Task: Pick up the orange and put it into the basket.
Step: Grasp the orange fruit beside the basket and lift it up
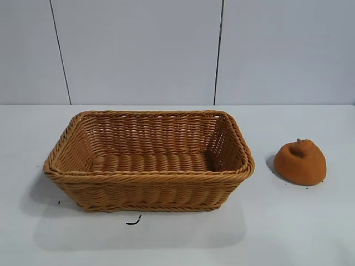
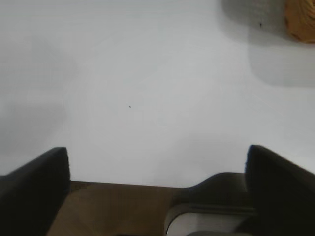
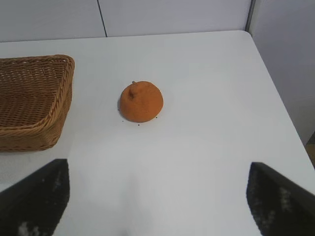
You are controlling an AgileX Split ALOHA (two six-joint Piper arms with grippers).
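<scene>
White bench [image 1: 310, 233] fills the lower part of the exterior view; pale panelled wall [image 1: 138, 50] behind, two dark vertical seams. No arm shows in that view.

Basket [image 1: 148, 176], tan woven wicker, rectangular, sloping sides, braided rim. Sits left of centre in the exterior frame, upright, nothing inside. A small dark scrap [image 1: 133, 222] lies on the bench just below its front wall.

Orange [image 1: 300, 163], dull and lumpy, stem nub on top. Rests on the bench at the right of the exterior frame, clear of the basket, a strip of bare bench between them. Tiny dark specks on the bench around its base.

Right pincer [image 3: 157, 196]: two dark fingers [image 3: 34, 199] at the lower corners of the right wrist picture, spread wide, nothing between them. Orange [image 3: 141, 102] sits centre-frame, well apart from the fingertips. Basket corner [image 3: 34, 98] at the left edge of that picture. Bench edge and rounded corner at the upper right.

Left pincer [image 2: 157, 191]: fingers [image 2: 32, 191] at the lower corners of the left wrist picture, also wide, holding nothing. Bare bench ahead of it; near edge of the bench visible low in frame. A sliver of basket [image 2: 300, 19] at the upper right corner, its shadow on the bench alongside.
</scene>
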